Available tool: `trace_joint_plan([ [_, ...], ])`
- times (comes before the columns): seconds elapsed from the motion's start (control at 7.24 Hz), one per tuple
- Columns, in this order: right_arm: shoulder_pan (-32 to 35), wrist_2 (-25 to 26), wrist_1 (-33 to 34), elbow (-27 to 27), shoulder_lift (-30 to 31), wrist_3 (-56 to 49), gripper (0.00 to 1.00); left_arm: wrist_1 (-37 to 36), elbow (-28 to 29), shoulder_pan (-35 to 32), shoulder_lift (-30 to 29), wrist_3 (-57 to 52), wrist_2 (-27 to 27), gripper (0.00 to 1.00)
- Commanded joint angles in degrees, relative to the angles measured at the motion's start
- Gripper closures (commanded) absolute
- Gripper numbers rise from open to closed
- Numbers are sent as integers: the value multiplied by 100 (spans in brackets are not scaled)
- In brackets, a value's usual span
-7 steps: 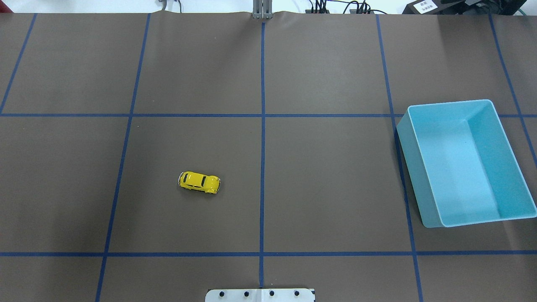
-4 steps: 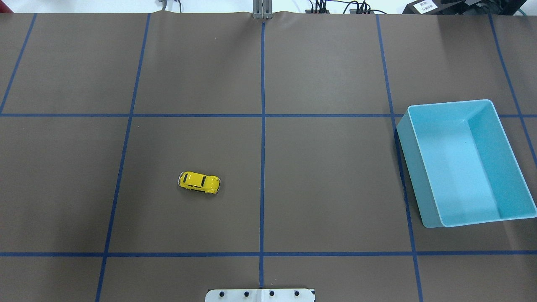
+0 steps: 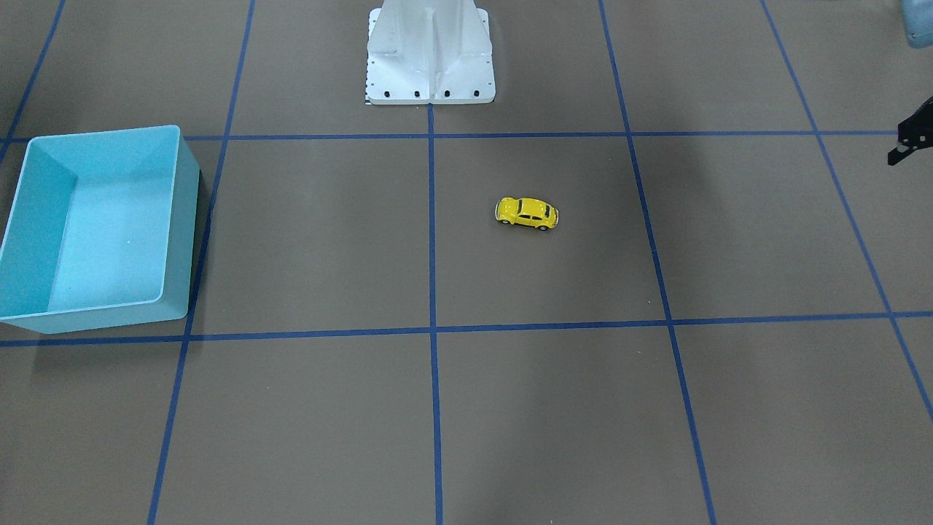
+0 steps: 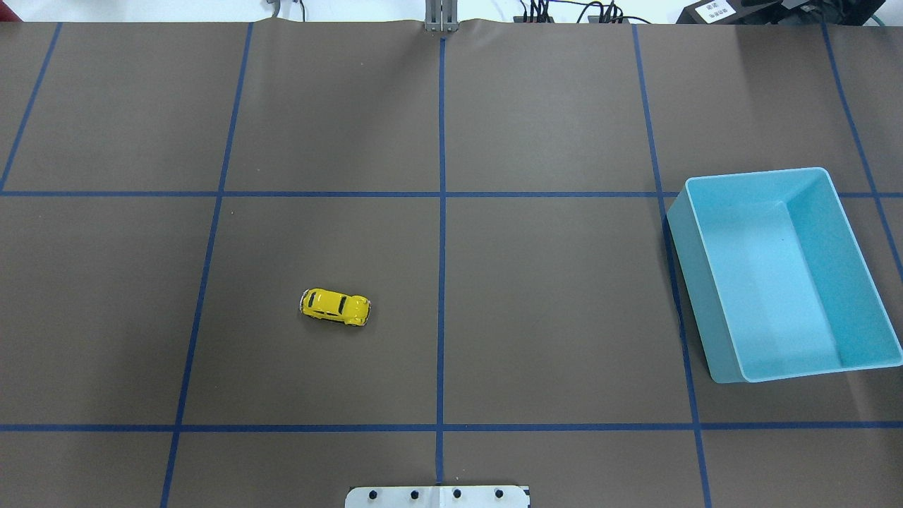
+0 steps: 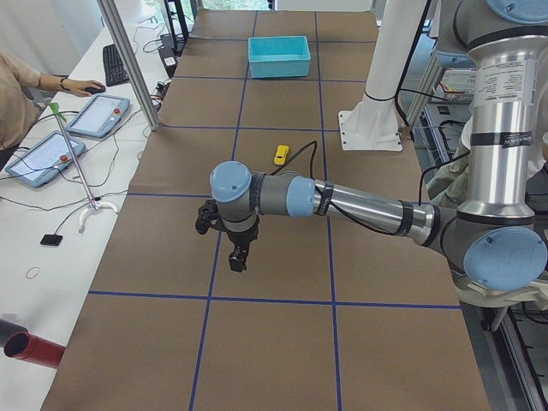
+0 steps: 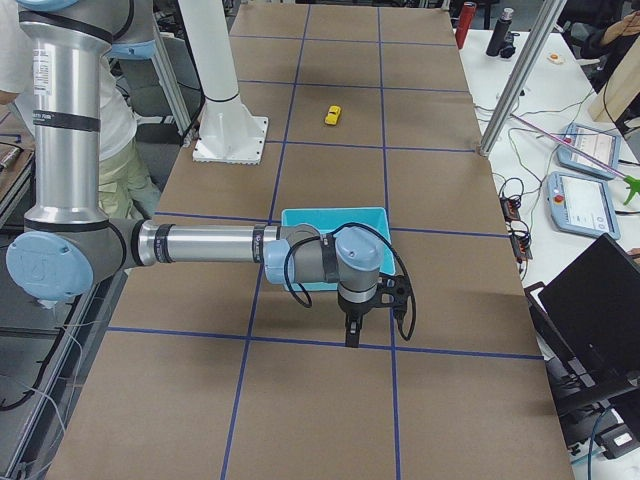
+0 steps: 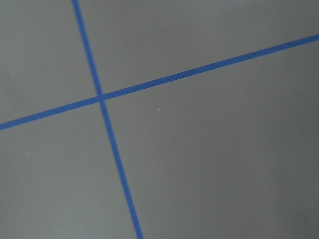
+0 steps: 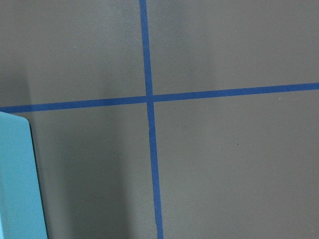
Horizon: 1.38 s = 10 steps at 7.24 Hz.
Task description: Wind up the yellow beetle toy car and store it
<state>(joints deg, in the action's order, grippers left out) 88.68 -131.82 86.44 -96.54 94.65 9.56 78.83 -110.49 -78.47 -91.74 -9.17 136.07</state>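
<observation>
The yellow beetle toy car (image 4: 335, 306) stands on its wheels on the brown mat, left of the centre line, and also shows in the front view (image 3: 526, 213). The light blue bin (image 4: 688, 282) sits empty at the table's right side; its wall edge shows in the right wrist view (image 8: 20, 184). My left gripper (image 5: 238, 259) hangs over the mat's left end, far from the car; only a black tip shows in the front view (image 3: 910, 140). My right gripper (image 6: 351, 335) hangs beyond the bin's outer side. I cannot tell whether either is open.
The white robot base (image 3: 430, 58) stands at the near middle edge. Blue tape lines grid the mat. Beside the table are a metal pole (image 5: 128, 60), tablets (image 5: 96, 116) and an operator (image 5: 13, 86).
</observation>
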Motion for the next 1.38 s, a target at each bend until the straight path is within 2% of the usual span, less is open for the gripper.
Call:
trace_joint_plan([
  [0.0, 0, 16, -13, 12, 1, -7, 0, -17, -252, 838, -701, 11, -28, 0],
  [0.41, 0, 16, -22, 21, 18, -7, 0, -25, -280, 2313, -1887, 47, -28, 0],
  [0.69, 0, 16, -31, 47, 10, -7, 0, -87, -88, 3377, -2651, 47, -46, 0],
  [0.83, 0, 16, -31, 65, 10, -16, 0, -87, 166, 3556, -3073, 47, -46, 0],
  [0.97, 0, 16, -40, 126, -8, -16, 0, -87, 412, 3654, -3460, 47, -220, 0],
  [1.24, 0, -36, -48, 135, -52, -7, 0, -392, 476, 4328, -3832, -15, -1174, 0],
])
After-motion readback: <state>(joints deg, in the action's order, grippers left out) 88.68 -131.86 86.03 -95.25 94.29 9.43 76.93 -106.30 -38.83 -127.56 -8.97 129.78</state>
